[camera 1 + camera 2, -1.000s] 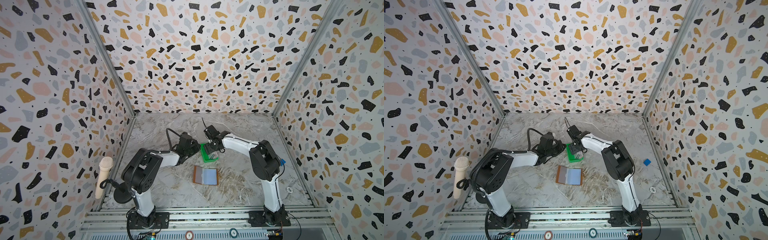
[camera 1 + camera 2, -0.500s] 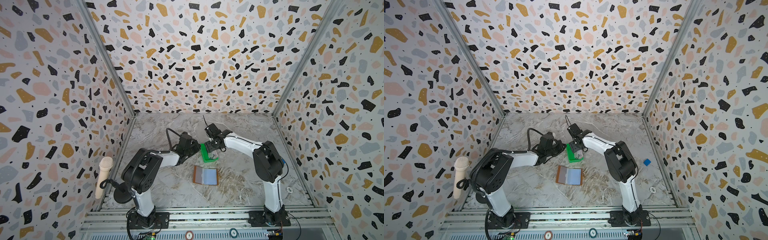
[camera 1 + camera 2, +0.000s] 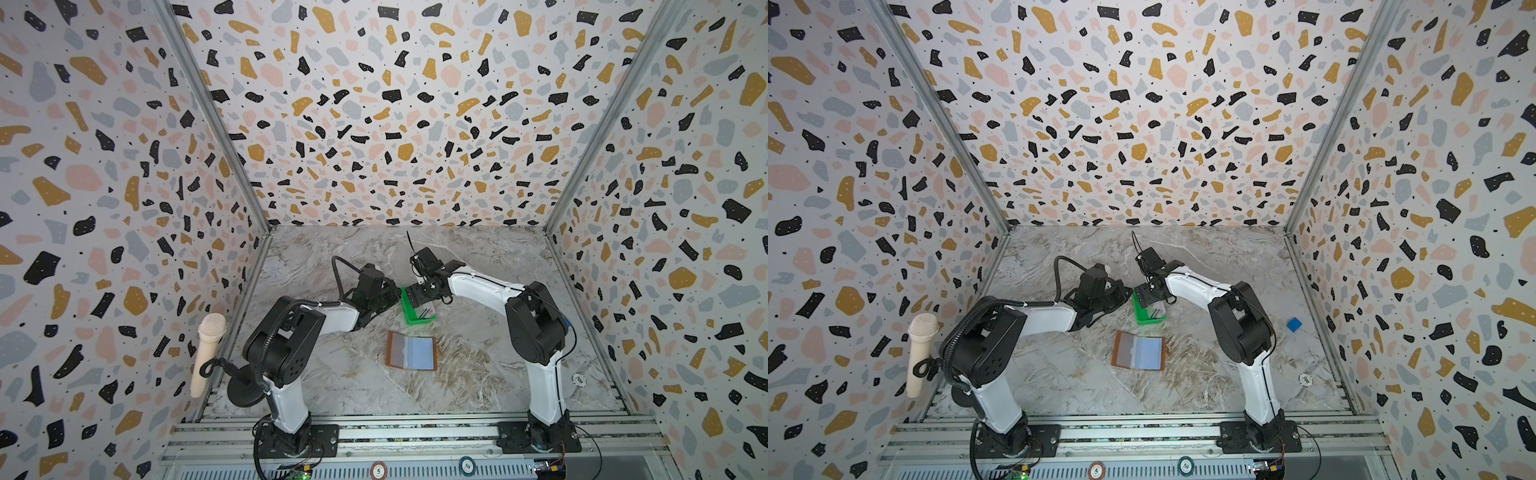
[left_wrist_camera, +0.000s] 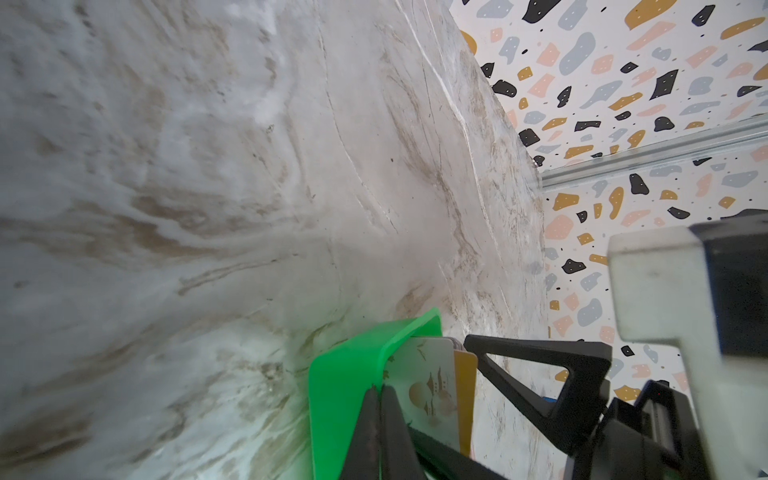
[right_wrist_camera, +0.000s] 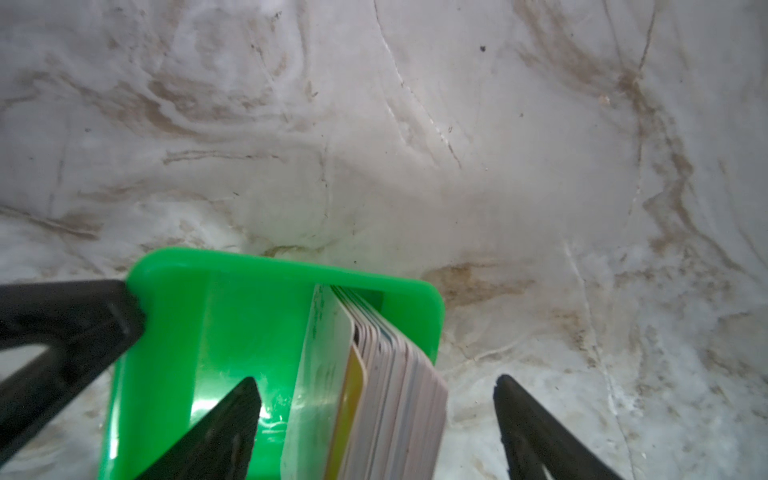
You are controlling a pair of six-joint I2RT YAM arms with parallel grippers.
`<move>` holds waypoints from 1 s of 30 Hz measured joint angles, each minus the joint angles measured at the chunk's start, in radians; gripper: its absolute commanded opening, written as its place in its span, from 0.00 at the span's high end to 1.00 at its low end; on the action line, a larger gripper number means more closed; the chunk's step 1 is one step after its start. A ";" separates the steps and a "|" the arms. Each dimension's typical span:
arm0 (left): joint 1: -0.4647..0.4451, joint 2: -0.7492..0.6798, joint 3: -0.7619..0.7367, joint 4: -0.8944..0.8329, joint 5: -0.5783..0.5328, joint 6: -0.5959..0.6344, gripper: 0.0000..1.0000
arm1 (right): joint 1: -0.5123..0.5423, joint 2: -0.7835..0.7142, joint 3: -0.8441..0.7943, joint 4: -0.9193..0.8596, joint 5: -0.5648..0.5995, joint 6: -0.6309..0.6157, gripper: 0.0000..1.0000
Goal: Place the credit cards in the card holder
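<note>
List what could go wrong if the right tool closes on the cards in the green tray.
1. The open right tool straddles the whole leaning stack of credit cards, so it may pinch several at once.
2. One of its fingers hangs outside the green tray; closing could clamp the wall too and lift or tip the tray.
3. The shut left tool seems to pinch the tray's wall, so the tray is unlikely to slide.
</note>
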 measured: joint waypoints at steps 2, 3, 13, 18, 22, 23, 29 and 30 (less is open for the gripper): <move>0.000 0.000 0.000 0.000 0.000 0.000 1.00 | -0.003 0.000 0.000 0.000 0.004 0.000 0.14; 0.000 0.000 0.000 0.001 0.000 0.000 1.00 | -0.004 0.000 0.000 0.000 0.007 0.000 0.15; 0.000 0.000 0.000 0.003 0.000 0.000 1.00 | -0.005 0.013 0.019 -0.023 0.024 -0.016 0.12; 0.000 0.001 0.000 0.003 0.001 0.000 1.00 | -0.007 0.037 0.021 -0.026 0.015 -0.017 0.13; 0.000 0.001 0.000 0.003 0.001 0.000 1.00 | -0.018 0.049 0.013 -0.025 -0.003 -0.016 0.15; 0.000 0.001 0.000 0.003 0.001 0.000 1.00 | -0.021 0.050 0.011 -0.024 -0.007 -0.016 0.15; 0.000 0.004 0.000 0.003 0.004 -0.001 1.00 | -0.026 0.050 0.010 -0.025 -0.005 -0.016 0.16; 0.000 0.004 0.000 0.003 0.004 -0.001 1.00 | -0.026 0.050 0.010 -0.025 -0.004 -0.016 0.16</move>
